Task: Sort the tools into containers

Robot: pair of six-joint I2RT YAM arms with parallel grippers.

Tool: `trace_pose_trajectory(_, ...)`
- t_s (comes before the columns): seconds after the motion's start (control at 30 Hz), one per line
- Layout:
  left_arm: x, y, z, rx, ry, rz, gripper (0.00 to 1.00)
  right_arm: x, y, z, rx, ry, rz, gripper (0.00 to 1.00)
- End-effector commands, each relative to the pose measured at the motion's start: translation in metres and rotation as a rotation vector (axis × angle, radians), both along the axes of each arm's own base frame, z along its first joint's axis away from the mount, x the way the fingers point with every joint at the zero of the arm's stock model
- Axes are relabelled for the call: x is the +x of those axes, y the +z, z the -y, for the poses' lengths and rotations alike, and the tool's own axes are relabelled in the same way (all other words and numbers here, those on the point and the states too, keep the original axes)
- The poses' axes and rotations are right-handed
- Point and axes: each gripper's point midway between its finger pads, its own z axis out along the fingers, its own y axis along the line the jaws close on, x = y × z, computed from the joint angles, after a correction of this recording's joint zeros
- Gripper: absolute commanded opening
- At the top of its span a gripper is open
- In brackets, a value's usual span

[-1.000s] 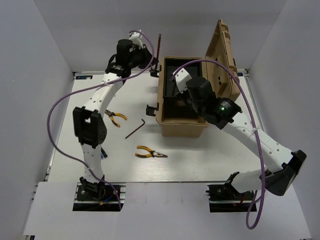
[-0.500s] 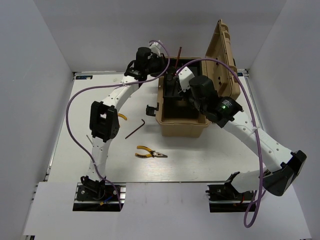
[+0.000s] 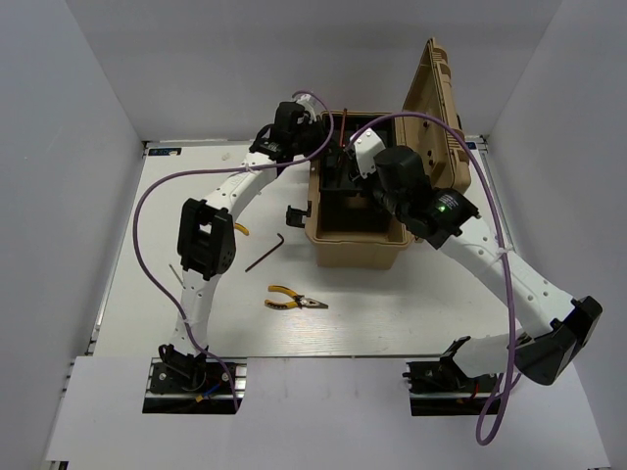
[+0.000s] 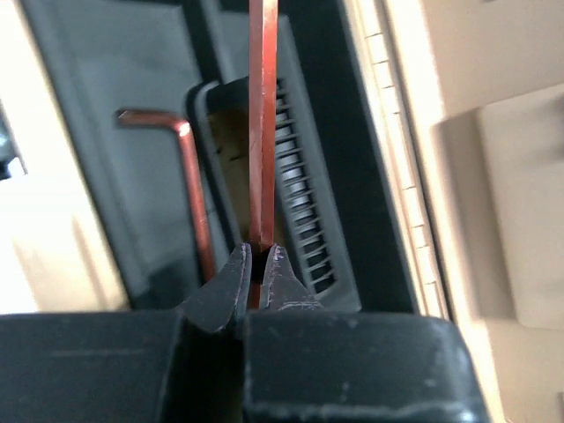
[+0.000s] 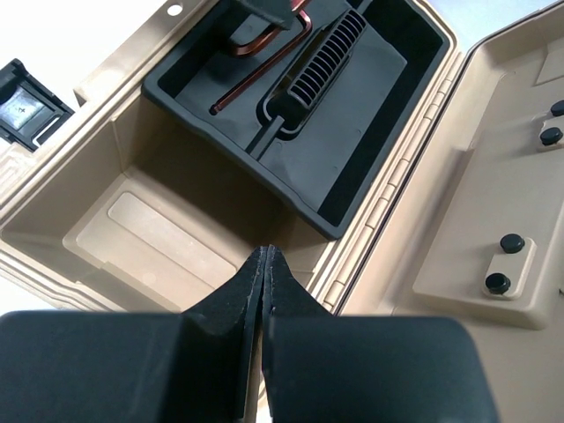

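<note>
The tan toolbox [image 3: 358,250] stands open, its lid [image 3: 436,117] upright. My left gripper [image 3: 340,147] hangs over the black inner tray [image 4: 352,220] and is shut on a reddish-brown hex key [image 4: 262,132] that points down into the tray. A second hex key [image 4: 189,176] lies in the tray and also shows in the right wrist view [image 5: 264,66]. My right gripper [image 5: 266,249] is shut and empty above the box's deep tan compartment [image 5: 150,229]. Yellow-handled pliers [image 3: 294,301] and a dark hex key [image 3: 265,252] lie on the table left of the box.
A second pair of yellow-handled pliers [image 3: 240,229] is partly hidden behind the left arm. The box's black latch [image 3: 296,213] sticks out on its left side. White walls close in the table on three sides.
My left gripper has carried the hex key to the right, from behind the box's left corner to over the inner tray, and lower. The right arm has barely moved.
</note>
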Motion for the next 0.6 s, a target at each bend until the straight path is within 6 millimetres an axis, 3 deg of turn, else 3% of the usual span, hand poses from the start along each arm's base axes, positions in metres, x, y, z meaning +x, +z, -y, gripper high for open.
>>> trace_pose_trajectory(0.0,-0.006,0.041,-0.009,-0.007,0.046,0.040,0.00,-0.003,0.012,0.003,0.060,-0.001,0.025,0.01)
trace_pose_trajectory(0.07,-0.007,0.036,-0.008,-0.006,0.036,0.030,0.12,-0.003,0.011,0.002,0.057,0.005,0.021,0.07)
trace_pose_trajectory(0.13,-0.008,0.036,-0.006,-0.005,0.024,0.018,0.32,-0.005,0.009,-0.001,0.062,0.023,0.007,0.16)
trace_pose_trajectory(0.17,-0.008,0.046,-0.004,-0.016,0.015,0.031,0.47,-0.007,0.008,-0.006,0.075,0.055,-0.005,0.20)
trace_pose_trajectory(0.23,-0.008,0.047,-0.003,-0.013,0.002,0.038,0.57,-0.012,0.003,-0.010,0.060,0.101,-0.031,0.34)
trace_pose_trajectory(0.27,-0.007,0.056,-0.003,-0.019,0.002,0.051,0.64,-0.021,0.001,-0.026,0.085,0.195,-0.069,0.40)
trace_pose_trajectory(0.4,-0.010,0.069,-0.001,-0.024,-0.022,0.081,0.67,-0.044,-0.017,-0.042,0.079,0.342,-0.180,0.48)
trace_pose_trajectory(0.5,-0.021,0.116,-0.011,-0.019,-0.026,0.195,0.68,-0.065,-0.021,-0.058,0.086,0.510,-0.241,0.50)
trace_pose_trajectory(0.57,-0.030,0.126,-0.023,0.020,-0.008,0.224,0.68,-0.085,-0.024,-0.069,0.098,0.643,-0.298,0.50)
